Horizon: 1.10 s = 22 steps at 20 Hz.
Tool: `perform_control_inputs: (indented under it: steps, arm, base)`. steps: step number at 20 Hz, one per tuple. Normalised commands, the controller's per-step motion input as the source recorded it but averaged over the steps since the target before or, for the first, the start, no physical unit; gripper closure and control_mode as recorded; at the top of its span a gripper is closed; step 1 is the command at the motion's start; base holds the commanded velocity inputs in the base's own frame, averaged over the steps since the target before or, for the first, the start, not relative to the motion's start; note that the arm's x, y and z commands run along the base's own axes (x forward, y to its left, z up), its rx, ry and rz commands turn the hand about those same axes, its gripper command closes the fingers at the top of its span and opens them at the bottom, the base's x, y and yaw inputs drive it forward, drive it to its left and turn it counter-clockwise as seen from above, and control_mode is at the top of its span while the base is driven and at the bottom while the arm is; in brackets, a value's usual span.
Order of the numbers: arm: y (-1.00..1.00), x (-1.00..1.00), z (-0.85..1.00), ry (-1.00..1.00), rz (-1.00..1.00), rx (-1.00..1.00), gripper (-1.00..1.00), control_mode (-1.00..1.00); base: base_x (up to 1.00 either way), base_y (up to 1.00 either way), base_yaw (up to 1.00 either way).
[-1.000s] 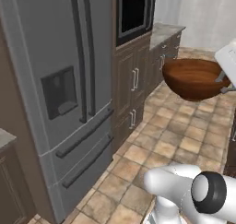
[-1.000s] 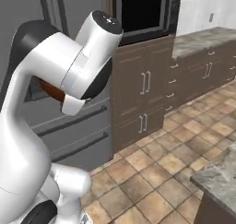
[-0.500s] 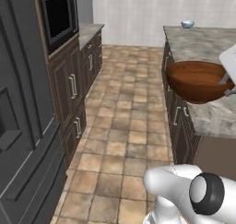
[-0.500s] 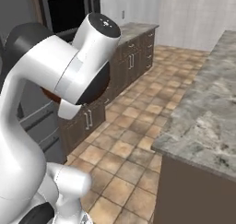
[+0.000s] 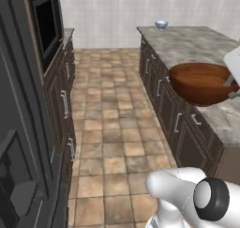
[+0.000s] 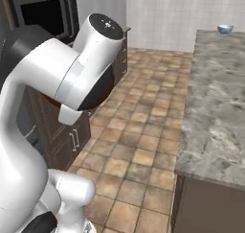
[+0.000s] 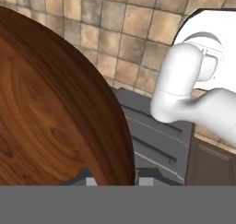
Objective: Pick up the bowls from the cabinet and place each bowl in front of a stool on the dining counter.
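Note:
My gripper (image 5: 231, 85) is shut on the rim of the glossy reddish-brown wooden bowl (image 5: 200, 82), which hangs level above the floor to the left of the dining counter (image 5: 187, 45). In the hand view the bowl (image 7: 50, 112) covers the left half, and its rim runs down between the fingertips of the gripper (image 7: 116, 180). A small white bowl with a blue-green pattern (image 5: 161, 24) stands at the far end of the dining counter (image 6: 215, 98) and is also seen as the white bowl (image 6: 225, 29). The cabinet and the stools are out of view.
Dark drawer cabinets (image 5: 63, 98) with a built-in microwave (image 5: 47, 23) line the left side, and a grey fridge front (image 5: 14, 175) is at the lower left. A tiled floor aisle (image 5: 112, 124) runs between them and the counter to the white back wall.
The whole picture has swung: the fridge slid off to the left and the dining counter came in on the right, so the camera moved. The wooden bowl stays in the gripper.

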Motion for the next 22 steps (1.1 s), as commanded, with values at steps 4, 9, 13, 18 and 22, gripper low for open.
perform_control_inputs:
  steps: [4,9,13,18,22]
  arm:
    - [0.00,0.00,0.00,0.00,0.00,0.00,1.00,1.00]
    - [0.00,0.00,0.00,0.00,0.00,0.00,1.00,1.00]
    - [0.00,0.00,0.00,0.00,0.00,0.00,1.00,1.00]
    - [0.00,0.00,0.00,0.00,0.00,0.00,1.00,1.00]
    - [0.00,0.00,0.00,0.00,0.00,0.00,1.00,1.00]
  base:
    - [1.00,0.26,-0.03]
    - [1.00,0.00,0.00]
    - [1.00,0.01,0.00]
    - [1.00,0.26,0.00]
    - [1.00,0.39,-0.02]
